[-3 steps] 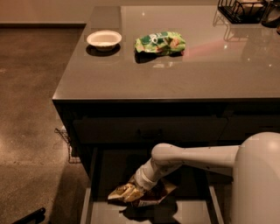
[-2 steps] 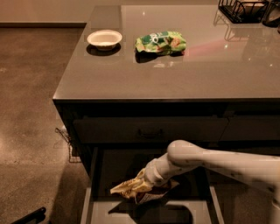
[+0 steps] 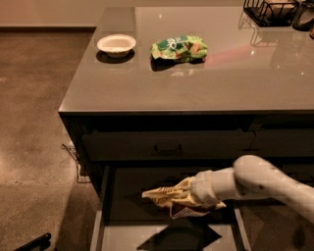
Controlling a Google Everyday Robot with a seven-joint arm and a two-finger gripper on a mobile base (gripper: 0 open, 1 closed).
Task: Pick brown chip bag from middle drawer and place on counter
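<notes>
The brown chip bag, tan and dark brown foil, hangs crumpled in my gripper above the open middle drawer. The gripper is shut on the bag's right end, and the white arm comes in from the lower right. The bag casts a dark shadow on the drawer's grey floor, so it is lifted clear of it. The counter spreads glossy and grey-brown above the dark cabinets, well above the bag.
On the counter lie a green chip bag and a white bowl at the back left. A black wire basket stands at the back right. A closed drawer front with a handle sits just above the open drawer.
The arm has risen and pulled back to the right, lifting the bag higher above the drawer floor; the bag's shadow has separated from it.
</notes>
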